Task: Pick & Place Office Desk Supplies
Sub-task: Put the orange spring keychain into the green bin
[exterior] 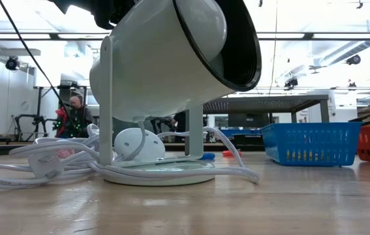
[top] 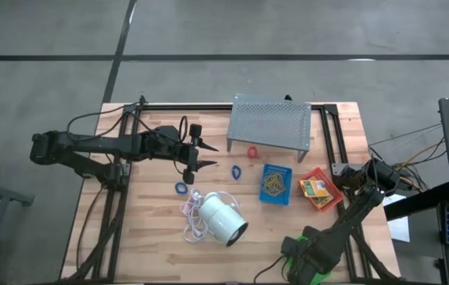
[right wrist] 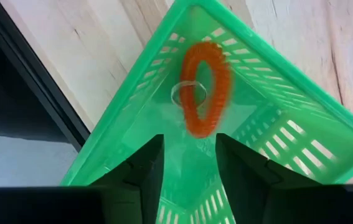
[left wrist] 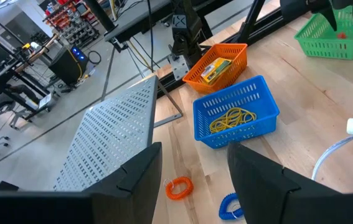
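While the sorting is under way, part of it looks done. Nearest the front edge of the counter [top: 153,261], well in front of the metal stand [top: 272,124], the right tool [right wrist: 188,162] hangs over the green tray [right wrist: 269,124]; its fingers stand apart with nothing between them, and a red loop [right wrist: 206,87] lies inside the tray just beyond them, so I judge that one delivered. Closer to the stand, the blue tray [top: 275,184] already has tan rubber bands [left wrist: 231,118] in it, and beside it the red tray [top: 320,190] has a small printed box [left wrist: 216,68].

Left to do, as far as I can see: one blue loop [top: 180,188] near the white lamp [top: 222,219], another blue loop [top: 236,169] and a red loop [top: 253,150] just in front of the stand. The left tool [top: 195,152] hovers left of the stand, open and empty, above those loose loops.
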{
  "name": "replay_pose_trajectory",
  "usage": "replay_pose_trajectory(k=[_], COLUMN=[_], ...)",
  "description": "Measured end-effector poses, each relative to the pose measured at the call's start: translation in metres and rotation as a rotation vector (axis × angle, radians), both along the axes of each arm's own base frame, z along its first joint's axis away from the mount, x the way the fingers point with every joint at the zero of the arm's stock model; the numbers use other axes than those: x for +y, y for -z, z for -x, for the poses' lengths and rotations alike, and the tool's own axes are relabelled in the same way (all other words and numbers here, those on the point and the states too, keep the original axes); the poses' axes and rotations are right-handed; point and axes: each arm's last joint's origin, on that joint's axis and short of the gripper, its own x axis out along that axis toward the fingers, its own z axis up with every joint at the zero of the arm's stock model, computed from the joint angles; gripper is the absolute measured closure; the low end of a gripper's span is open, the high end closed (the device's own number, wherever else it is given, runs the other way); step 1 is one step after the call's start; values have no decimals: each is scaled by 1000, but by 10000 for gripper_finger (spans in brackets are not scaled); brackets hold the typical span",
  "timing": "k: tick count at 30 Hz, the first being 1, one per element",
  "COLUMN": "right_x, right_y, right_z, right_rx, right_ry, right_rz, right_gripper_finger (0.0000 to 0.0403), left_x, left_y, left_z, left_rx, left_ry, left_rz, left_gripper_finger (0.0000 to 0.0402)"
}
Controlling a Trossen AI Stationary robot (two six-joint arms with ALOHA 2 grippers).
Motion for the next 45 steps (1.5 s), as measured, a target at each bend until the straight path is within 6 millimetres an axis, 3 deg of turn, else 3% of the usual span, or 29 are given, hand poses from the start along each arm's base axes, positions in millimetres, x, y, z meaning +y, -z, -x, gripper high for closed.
replay_pose_trajectory(k=[6,23,34,45], right_x=[0,2,5,-9], right_y=[0,0,-1,-28], right_z=[0,-2,-6,-8], right_rx=[0,-19,-40,8], right_ry=[0,4,100,132], right_rz=[0,-24,-61,-188], right_gripper_finger=[245,263,256,279], left_x=[0,0,0,0], left_y=[0,0,1,1], left_z=[0,0,0,0], left_rx=[0,1,7,7], left_ry=[0,0,-1,-1], left_rz=[0,0,3,3], left_gripper_finger=[217,217,217,217])
